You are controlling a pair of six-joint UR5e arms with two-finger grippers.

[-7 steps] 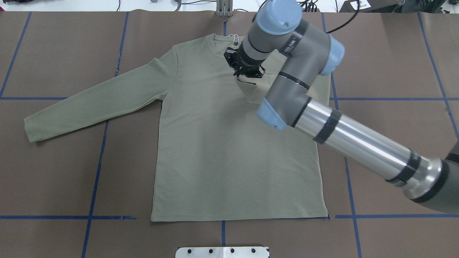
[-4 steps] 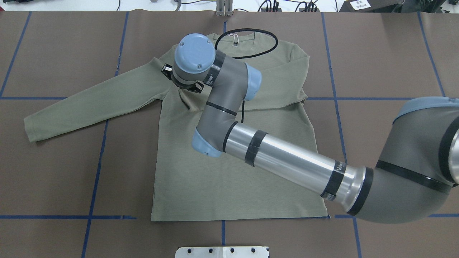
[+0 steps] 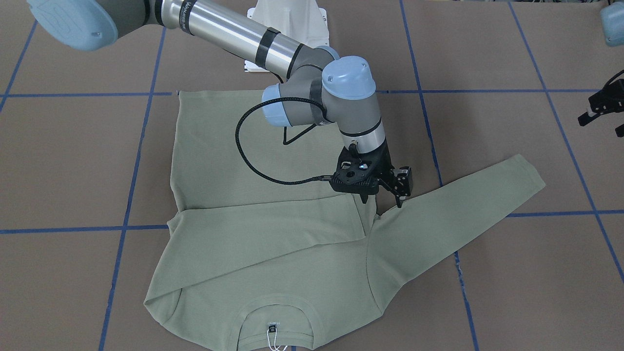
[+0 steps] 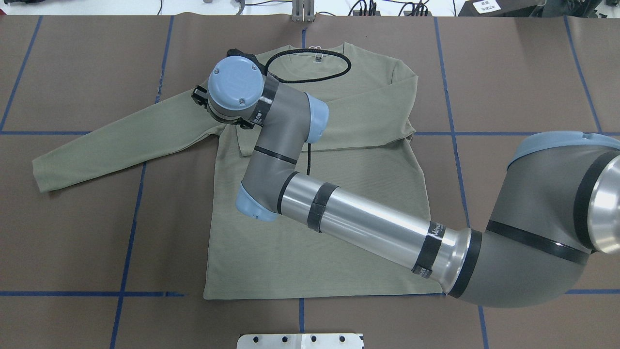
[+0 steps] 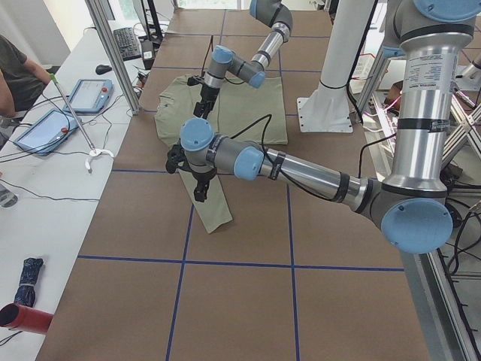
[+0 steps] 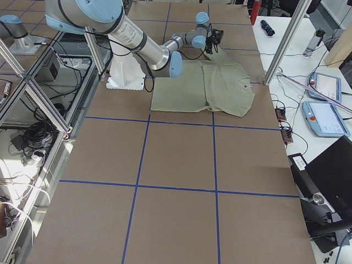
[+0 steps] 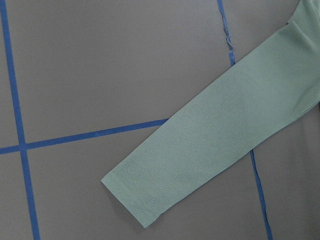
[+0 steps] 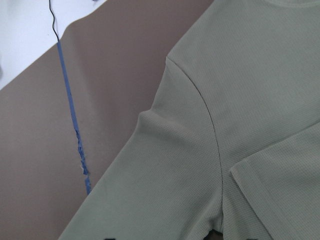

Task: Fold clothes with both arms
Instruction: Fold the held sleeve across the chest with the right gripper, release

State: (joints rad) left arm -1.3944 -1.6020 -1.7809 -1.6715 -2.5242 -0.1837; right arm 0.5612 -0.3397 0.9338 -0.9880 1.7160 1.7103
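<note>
**While 1 sleeve is lying folded, 1 is waiting**

Nearest the robot, the hem is lying straight on the desk, and the shirt is spreading flat, its body unfolded. Farther out, the right sleeve is lying across the chest, so 1 fold is looking done. Over that sleeve's end, the right tool is hanging with jaws wide, gripping nothing. The left sleeve is stretching outward, unfolded. The left tool is hovering off beyond it, its jaws wide open.

Matt knit shirt; glossy metal right arm.
</note>
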